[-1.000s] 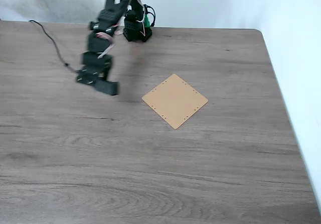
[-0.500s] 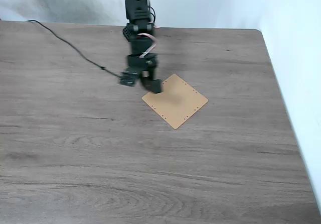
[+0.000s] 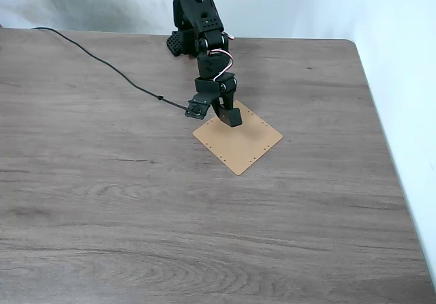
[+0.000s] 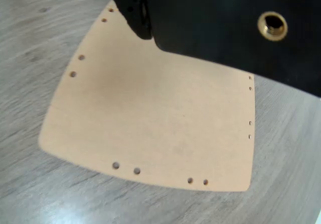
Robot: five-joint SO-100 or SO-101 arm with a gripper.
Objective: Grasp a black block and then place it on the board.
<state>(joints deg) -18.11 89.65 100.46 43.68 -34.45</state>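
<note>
So the gripper [image 3: 230,116] is hanging over the top corner of the board [image 3: 245,144] in the fixed view, and the board sits like a diamond on the wood-grain worktop [image 3: 136,202], corners pointing toward and away from the arm. In the wrist view the board [image 4: 150,123] lies right below the camera with its edge holes clear, and a big black mass crowds the top of the picture. Honestly I can't tell whether that's just gripper body or the black block too; everything there is the same black, so I can't call how wide the jaws are or whether they've got anything. Same goes for which way the block's long axis points, no way to read it from here. What could go wrong, my guess: if the block is in there and gets let go this close to the corner, it could land half off the board or tip onto the worktop. A push down on that thin panel might also slide it.
</note>
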